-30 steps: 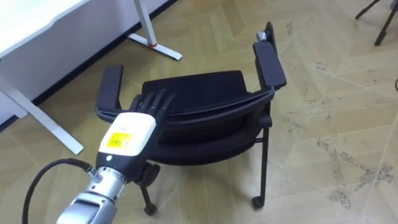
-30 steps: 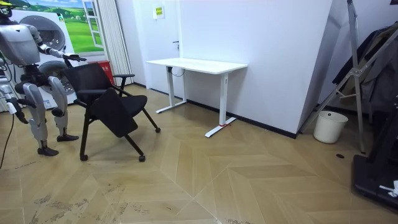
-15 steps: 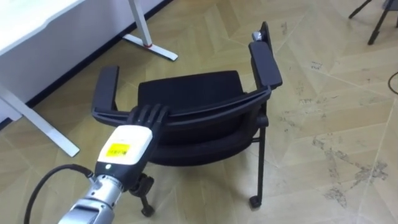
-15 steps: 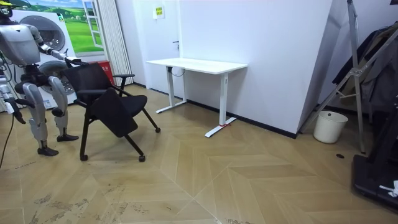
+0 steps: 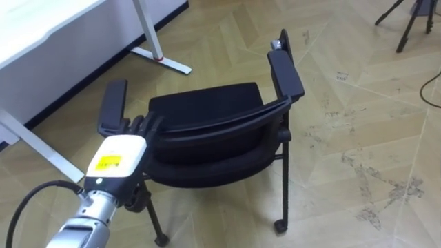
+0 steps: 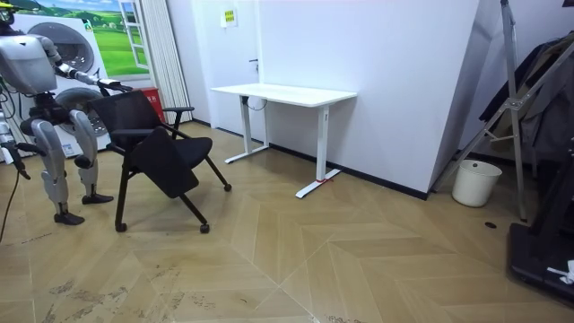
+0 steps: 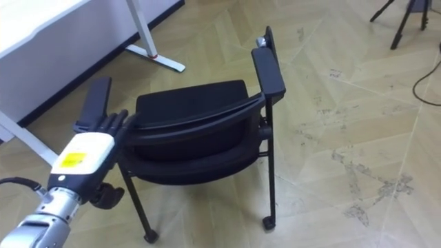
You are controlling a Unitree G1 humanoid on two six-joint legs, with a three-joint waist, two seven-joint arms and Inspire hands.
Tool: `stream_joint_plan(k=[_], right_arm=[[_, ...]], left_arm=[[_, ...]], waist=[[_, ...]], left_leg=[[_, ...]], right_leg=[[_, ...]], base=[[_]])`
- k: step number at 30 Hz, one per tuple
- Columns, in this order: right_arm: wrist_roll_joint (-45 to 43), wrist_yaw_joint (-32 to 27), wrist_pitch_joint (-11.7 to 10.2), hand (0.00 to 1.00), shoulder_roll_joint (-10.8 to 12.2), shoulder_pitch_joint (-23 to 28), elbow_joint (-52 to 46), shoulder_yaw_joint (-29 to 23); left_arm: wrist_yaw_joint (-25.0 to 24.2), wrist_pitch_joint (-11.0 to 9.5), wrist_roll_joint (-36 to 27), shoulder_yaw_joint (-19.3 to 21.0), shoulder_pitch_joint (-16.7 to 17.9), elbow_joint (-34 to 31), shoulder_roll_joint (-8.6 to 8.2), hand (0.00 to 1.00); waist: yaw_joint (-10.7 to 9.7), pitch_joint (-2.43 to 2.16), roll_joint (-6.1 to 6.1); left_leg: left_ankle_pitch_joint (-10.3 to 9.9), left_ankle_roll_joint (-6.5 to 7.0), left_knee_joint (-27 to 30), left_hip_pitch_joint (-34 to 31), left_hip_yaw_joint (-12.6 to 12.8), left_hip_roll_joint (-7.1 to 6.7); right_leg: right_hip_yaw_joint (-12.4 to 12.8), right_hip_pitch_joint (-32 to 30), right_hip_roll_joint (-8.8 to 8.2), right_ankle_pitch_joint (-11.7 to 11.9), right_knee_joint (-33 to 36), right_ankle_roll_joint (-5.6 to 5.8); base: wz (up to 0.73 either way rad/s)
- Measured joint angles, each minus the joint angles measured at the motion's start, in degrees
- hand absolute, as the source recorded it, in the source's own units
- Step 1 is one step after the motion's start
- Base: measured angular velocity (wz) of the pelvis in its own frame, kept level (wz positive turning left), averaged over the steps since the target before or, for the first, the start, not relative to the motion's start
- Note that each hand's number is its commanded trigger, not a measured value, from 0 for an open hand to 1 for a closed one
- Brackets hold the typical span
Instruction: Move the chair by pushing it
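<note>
Black mesh, a padded seat and a thin frame form the chair (image 5: 207, 107): a curved backrest, flat armrests and thin legs on castors. It stands on the herringbone wood floor (image 5: 358, 103), near the white desk (image 5: 41, 27). The left hand (image 5: 114, 155) lays straight, close-set fingers (image 5: 141, 125) over the backrest's top edge. In the room view the robot stands behind the chair, with its right hand (image 6: 9, 154) hanging low.
</note>
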Motion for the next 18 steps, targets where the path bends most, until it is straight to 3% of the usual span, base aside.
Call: stream_joint_plan(k=[9,18], right_arm=[[0.1,-0.3,0.0,0.00,0.0,0.1,-0.1,-0.3],[0.3,0.1,-0.1,0.00,0.4,1.0,-0.2,-0.3]], left_arm=[[0.0,0.0,0.0,0.0,-0.3,0.1,-0.02,0.00],[1.6,-1.2,-0.2,0.0,-5.4,3.6,0.03,0.00]], waist=[[-0.2,0.00,0.06],[-0.3,0.01,0.18]], left_leg=[[0.0,0.00,-0.3,0.1,0.1,0.02],[0.0,0.00,-0.3,-0.1,0.1,0.01]], right_leg=[[0.2,0.0,0.05,0.0,0.0,0.00],[0.3,-0.2,0.05,0.0,0.0,-0.01]], base=[[0.00],[0.00]])
